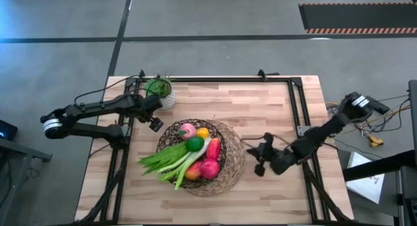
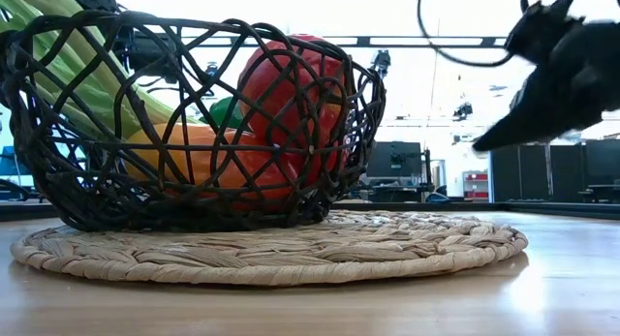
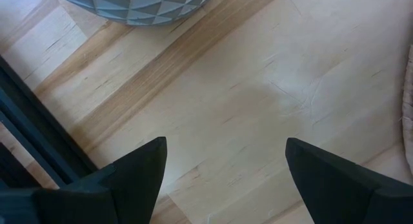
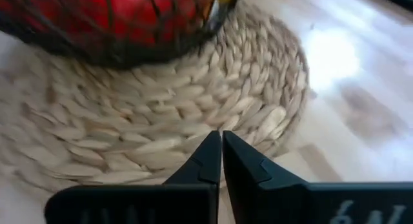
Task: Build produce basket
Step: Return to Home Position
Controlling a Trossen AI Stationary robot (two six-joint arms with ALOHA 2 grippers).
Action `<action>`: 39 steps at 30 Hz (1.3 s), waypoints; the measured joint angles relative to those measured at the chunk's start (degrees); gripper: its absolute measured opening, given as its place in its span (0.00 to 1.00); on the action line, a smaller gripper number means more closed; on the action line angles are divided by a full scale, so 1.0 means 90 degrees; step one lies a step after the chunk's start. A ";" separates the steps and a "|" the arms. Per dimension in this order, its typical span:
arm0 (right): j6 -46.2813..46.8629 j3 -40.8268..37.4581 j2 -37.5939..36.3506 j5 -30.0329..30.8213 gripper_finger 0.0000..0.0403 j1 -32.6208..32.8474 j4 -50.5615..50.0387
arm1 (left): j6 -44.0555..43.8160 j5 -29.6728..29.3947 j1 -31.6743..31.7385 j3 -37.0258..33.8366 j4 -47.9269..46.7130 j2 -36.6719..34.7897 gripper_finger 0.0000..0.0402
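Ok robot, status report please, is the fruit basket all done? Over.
Left tool open, by the plant pot. Right tool shut, near the placemat edge. Basket on placemat, produce inside. Nothing in the way.

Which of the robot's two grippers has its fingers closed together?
The right gripper, by the placemat: its fingers touch, while the left gripper stands wide open.

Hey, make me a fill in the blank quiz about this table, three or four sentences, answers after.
The basket rests on a woven ___.
The left tool, near the potted plant, is ___.
The right tool, right of the basket, is ___.
Answers: placemat; open; shut.
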 joint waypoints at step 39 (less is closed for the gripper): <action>-0.3680 -0.2630 -0.7795 -0.3196 0.02 -0.1230 -0.0534 | 0.0000 0.0000 0.0000 0.0000 0.0000 0.0000 0.75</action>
